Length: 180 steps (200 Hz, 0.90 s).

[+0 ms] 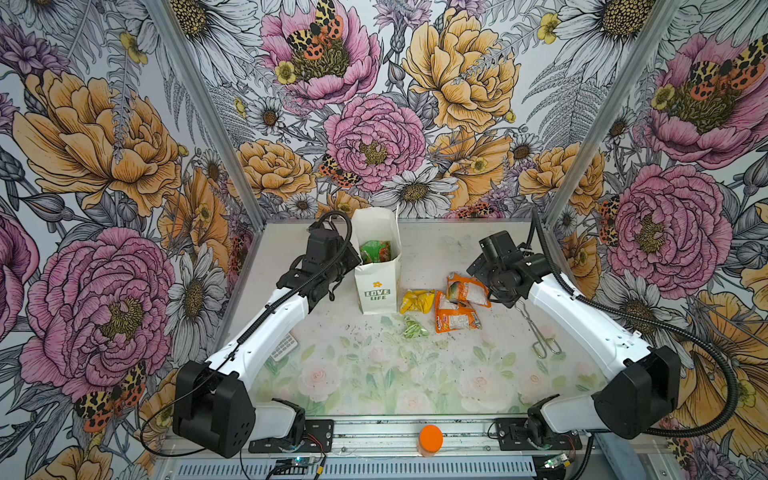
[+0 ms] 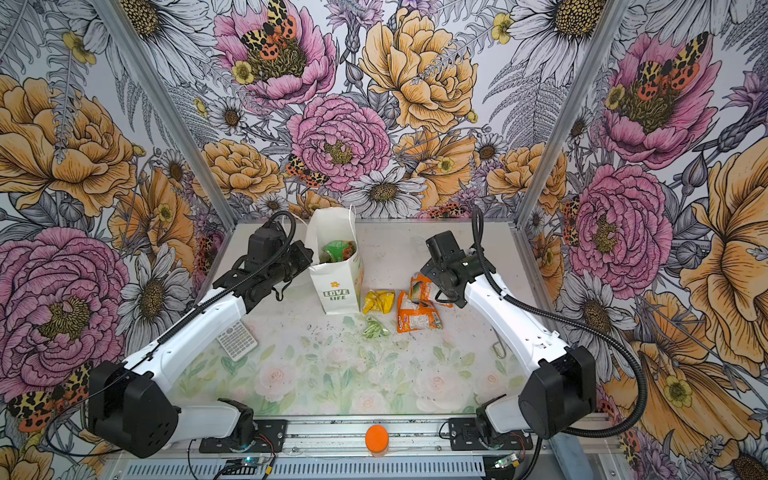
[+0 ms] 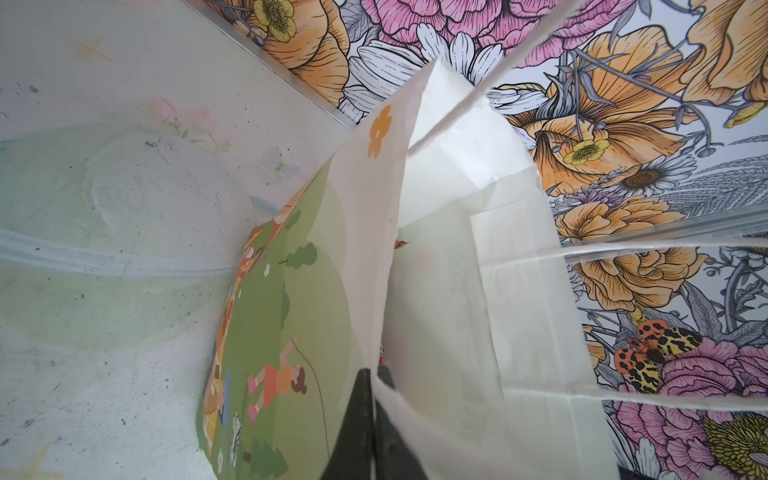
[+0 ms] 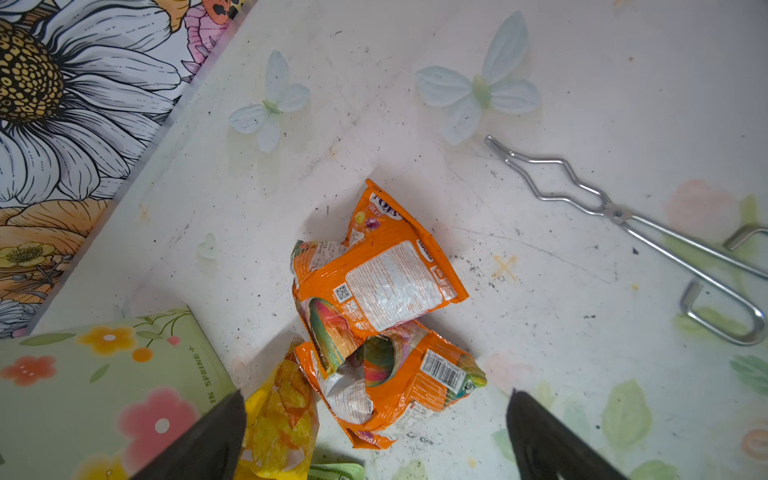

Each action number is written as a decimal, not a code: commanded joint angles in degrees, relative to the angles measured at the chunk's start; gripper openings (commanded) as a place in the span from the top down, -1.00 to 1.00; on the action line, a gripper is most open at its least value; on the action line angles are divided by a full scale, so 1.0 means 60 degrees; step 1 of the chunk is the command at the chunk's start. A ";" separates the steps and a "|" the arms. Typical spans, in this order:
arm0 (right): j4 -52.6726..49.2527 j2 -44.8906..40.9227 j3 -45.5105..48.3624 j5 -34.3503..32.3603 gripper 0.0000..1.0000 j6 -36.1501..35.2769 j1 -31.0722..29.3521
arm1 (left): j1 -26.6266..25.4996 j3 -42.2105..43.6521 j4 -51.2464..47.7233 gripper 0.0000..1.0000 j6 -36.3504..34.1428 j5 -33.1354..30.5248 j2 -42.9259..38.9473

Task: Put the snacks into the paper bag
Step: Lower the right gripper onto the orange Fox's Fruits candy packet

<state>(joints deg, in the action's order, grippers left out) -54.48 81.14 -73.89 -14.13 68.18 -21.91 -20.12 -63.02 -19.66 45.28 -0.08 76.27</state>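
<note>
So the paper bag (image 1: 376, 286) stands near the worktop's (image 1: 436, 374) back edge, with the left gripper (image 3: 372, 374) pinched tight on its rim. The right gripper (image 4: 376, 392), jaws wide and empty, hangs right over the orange packets (image 1: 467, 289) lying just right of the bag, so that arm's clearly nearer.

My left arm (image 1: 270, 324) reaches forward from its base, wrist turned in toward the middle. On it, the left gripper (image 3: 374, 386) has its jaws pinched shut on the top edge of the paper bag (image 3: 457, 291). My right arm (image 1: 582, 320) reaches forward likewise and bends inward, wrist tipped downward. The right gripper (image 4: 376, 394) hangs above the worktop (image 4: 415, 83), jaws spread wide and pointing down. The two arms do not touch.
</note>
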 commanded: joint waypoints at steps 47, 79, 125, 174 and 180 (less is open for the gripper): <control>0.0790 0.0926 0.0160 0.1259 -1.00 0.0721 0.0544 | 0.0083 0.0181 -0.0357 1.00 0.0013 0.0159 0.0199; 0.1112 0.1462 0.0134 0.1636 -1.00 0.0792 0.0771 | 0.0095 0.0183 -0.0361 1.00 0.0012 0.0162 0.0181; 0.1555 0.2281 0.0084 0.2370 -1.00 0.0926 0.1011 | 0.0094 0.0186 -0.0358 1.00 0.0012 0.0171 0.0150; 0.1854 0.3014 -0.0069 0.2639 -1.00 0.0956 0.1086 | 0.0145 0.0179 -0.0376 1.00 -0.0002 0.0183 0.0128; 0.1890 0.3088 -0.0077 0.2650 -1.00 0.0956 0.1098 | 0.0158 0.0188 -0.0380 1.00 -0.0002 0.0198 0.0121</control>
<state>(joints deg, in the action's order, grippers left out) -45.19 97.89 -73.30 0.51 73.19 -15.68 -19.99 -63.02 -19.68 45.28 -0.03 76.29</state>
